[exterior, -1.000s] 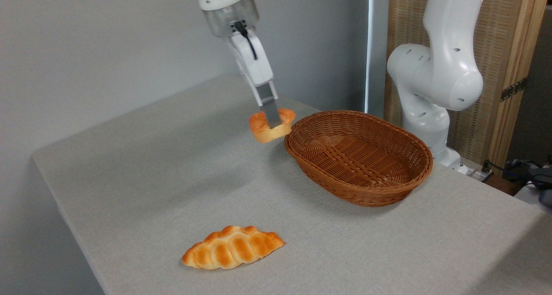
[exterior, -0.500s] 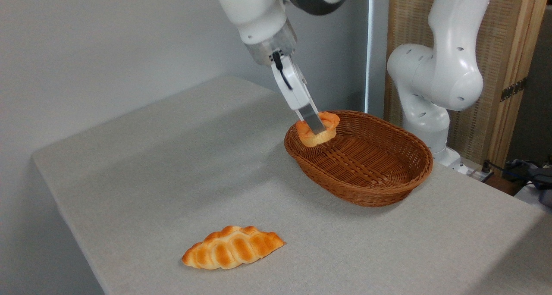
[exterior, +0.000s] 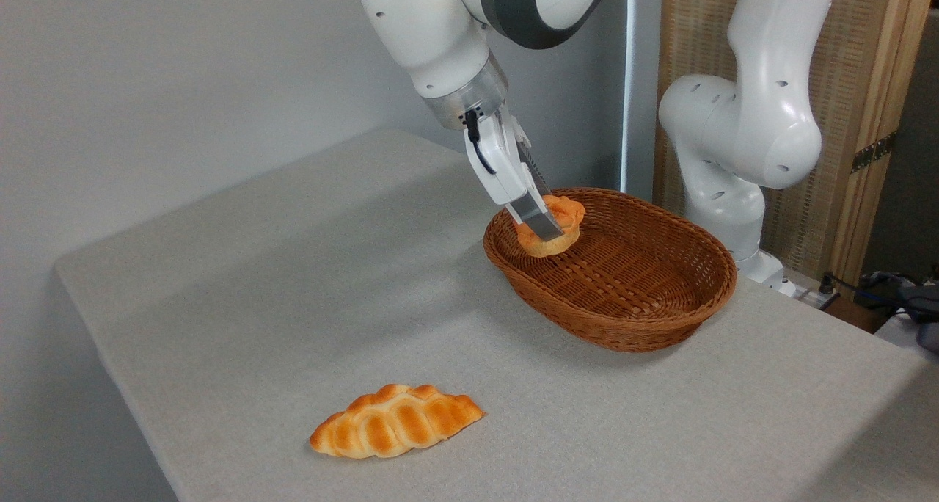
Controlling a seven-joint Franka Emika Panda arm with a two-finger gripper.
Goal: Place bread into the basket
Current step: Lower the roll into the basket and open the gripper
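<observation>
The bread (exterior: 559,229), a small round orange-golden knotted bun, has been let go by the two opening fingers of my gripper (exterior: 549,225), still beside it. It sits low inside the left end of the basket (exterior: 660,324), an oval brown wicker one with a thick rim. I cannot tell whether the bun touches the basket's woven floor. The near finger covers part of the bun's front.
A longer braided golden loaf (exterior: 396,420) lies on the grey tablecloth near the front edge. The arm's white base (exterior: 741,135) stands behind the basket at the right. Cables lie off the table's far right corner.
My gripper carried the bun rightward from outside the basket's left rim, over the rim, and down into the basket's left end.
</observation>
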